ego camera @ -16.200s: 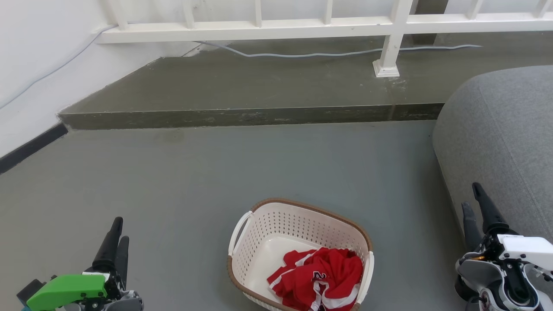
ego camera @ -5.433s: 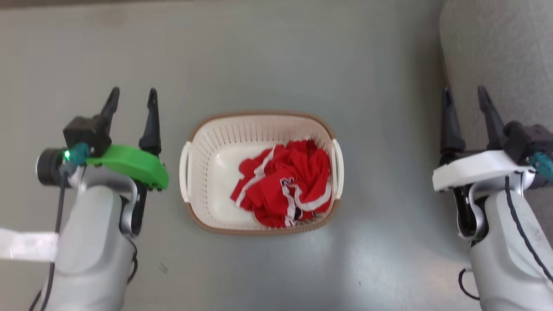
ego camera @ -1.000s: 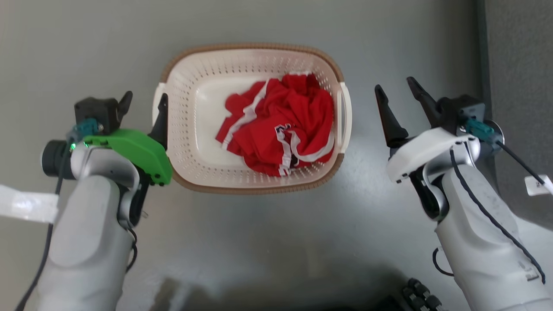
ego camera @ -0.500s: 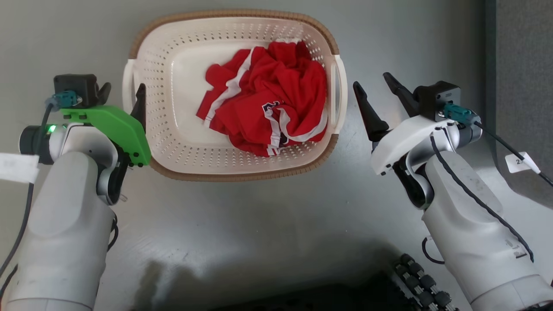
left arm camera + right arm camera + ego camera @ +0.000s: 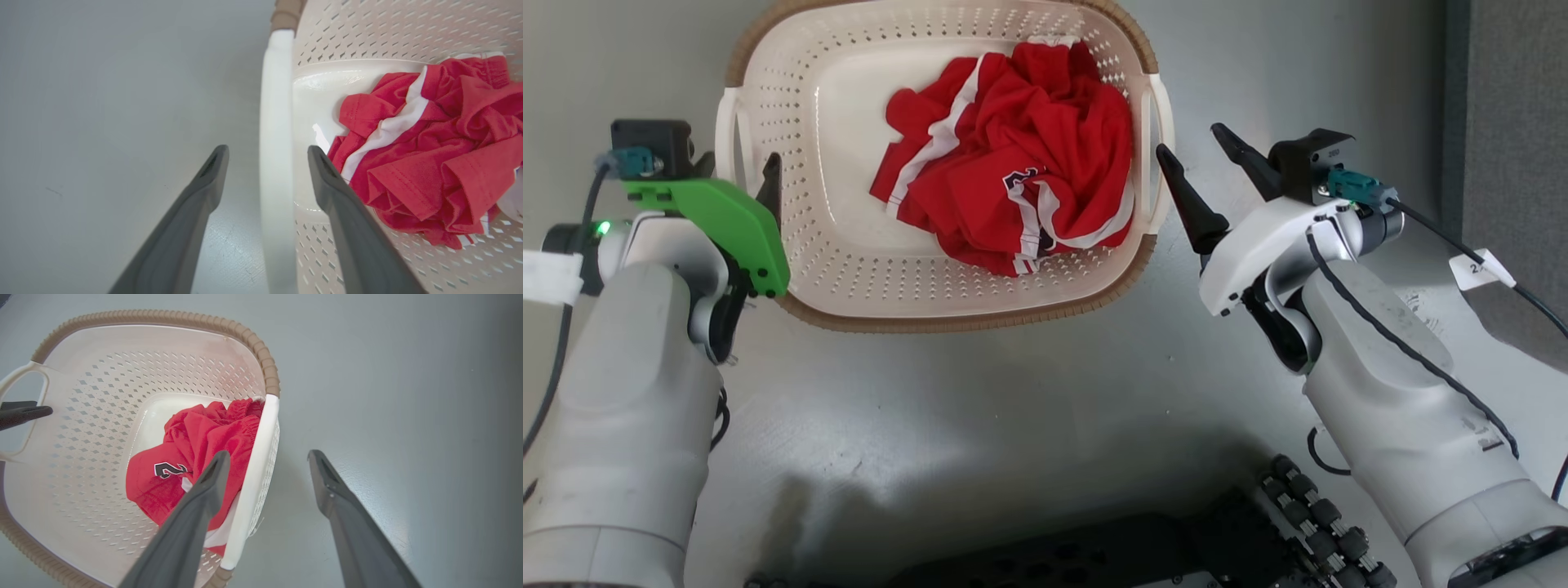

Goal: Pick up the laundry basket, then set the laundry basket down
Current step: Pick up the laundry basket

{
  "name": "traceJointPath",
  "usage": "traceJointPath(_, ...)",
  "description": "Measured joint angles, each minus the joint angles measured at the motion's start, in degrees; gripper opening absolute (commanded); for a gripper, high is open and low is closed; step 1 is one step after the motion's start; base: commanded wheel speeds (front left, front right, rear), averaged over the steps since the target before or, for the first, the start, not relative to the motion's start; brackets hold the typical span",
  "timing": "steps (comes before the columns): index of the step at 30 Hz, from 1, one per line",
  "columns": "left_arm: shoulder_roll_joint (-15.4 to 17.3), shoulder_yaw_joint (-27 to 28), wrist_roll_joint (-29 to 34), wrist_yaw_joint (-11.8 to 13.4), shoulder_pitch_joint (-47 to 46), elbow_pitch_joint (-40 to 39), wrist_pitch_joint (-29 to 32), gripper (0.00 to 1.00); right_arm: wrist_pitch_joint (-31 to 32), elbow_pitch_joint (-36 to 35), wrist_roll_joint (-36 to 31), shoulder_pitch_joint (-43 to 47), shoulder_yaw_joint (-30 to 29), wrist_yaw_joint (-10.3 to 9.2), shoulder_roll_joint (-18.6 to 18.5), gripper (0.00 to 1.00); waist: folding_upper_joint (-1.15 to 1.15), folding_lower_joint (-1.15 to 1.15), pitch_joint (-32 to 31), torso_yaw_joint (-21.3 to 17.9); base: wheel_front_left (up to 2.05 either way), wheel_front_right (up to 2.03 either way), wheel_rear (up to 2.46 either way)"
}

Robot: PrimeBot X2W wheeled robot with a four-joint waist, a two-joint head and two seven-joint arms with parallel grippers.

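On the grey floor (image 5: pixel 1013 392) the laundry basket (image 5: pixel 866 269) sits just ahead of me, with a red jersey (image 5: pixel 1013 180) inside. In the last second my right gripper (image 5: pixel 268 454) closed in on the right handle (image 5: pixel 255 465). My left gripper (image 5: pixel 267 150) straddles the left handle (image 5: pixel 276 102). Both are spread wide with nothing clamped, so I reckon squeezing comes next.

Smooth grey floor (image 5: pixel 1013 392), slightly glossy. Cream laundry basket (image 5: pixel 849 269) with brown rim sits directly on it, upright. Darker grey textured block (image 5: pixel 1519 98) borders the floor at far right.
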Motion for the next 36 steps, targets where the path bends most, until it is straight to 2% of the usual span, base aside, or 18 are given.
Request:
traceJointPath(8, -0.16, -0.3, -0.08, -0.46, -3.47, 3.7, -0.08, 1.0, -0.01, 2.86, 1.69, -2.54, 1.42, 0.02, -0.04, 1.0, 0.0, 0.0, 1.73, 0.1, 0.0, 0.0, 0.0)
traceJointPath(9, -0.18, -0.29, -0.09, -0.59, -3.7, 4.08, -0.08, 0.96, -0.01, 3.31, 2.21, -2.81, 1.7, 0.02, -0.04, 0.96, 0.0, 0.0, 1.8, 0.18, 0.0, 0.0, 0.0)
traceJointPath(10, -0.18, -0.29, -0.09, -0.86, -3.95, 4.71, -0.08, 0.4, -0.01, 3.68, 2.68, -3.12, 1.99, 0.03, -0.04, 0.42, 0.0, 0.0, 1.86, 0.22, 0.0, 0.0, 0.0)
traceJointPath(11, -0.19, -0.31, -0.1, -0.88, -4.17, 5.26, -0.08, 0.0, -0.01, 3.91, 2.94, -3.37, 2.22, 0.03, -0.04, 0.0, 0.0, 0.0, 1.9, 0.26, 0.0, 0.0, 0.0)
traceJointPath(15, -1.59, -0.88, -0.42, -1.36, -5.24, 6.26, -0.16, 0.0, -0.13, 4.78, 3.87, -4.49, 3.12, 0.52, 0.66, 0.0, 0.0, -0.01, 1.99, 0.44, 0.0, 0.0, 0.0)
traceJointPath(26, -2.32, -1.56, -2.66, -1.41, -7.14, 10.38, -1.15, 0.0, -0.77, 7.93, 6.25, -6.32, 3.8, 0.54, 0.54, 0.0, 0.0, -0.01, 1.65, 0.88, 0.0, 0.0, 0.0)
traceJointPath(36, -4.24, -1.87, -4.26, -1.46, -7.14, 14.81, -0.97, 0.0, -0.09, 12.73, 7.92, -7.0, 5.12, 0.59, 0.64, 0.0, 0.0, -0.01, -0.69, 1.35, 0.0, 0.0, 0.0)
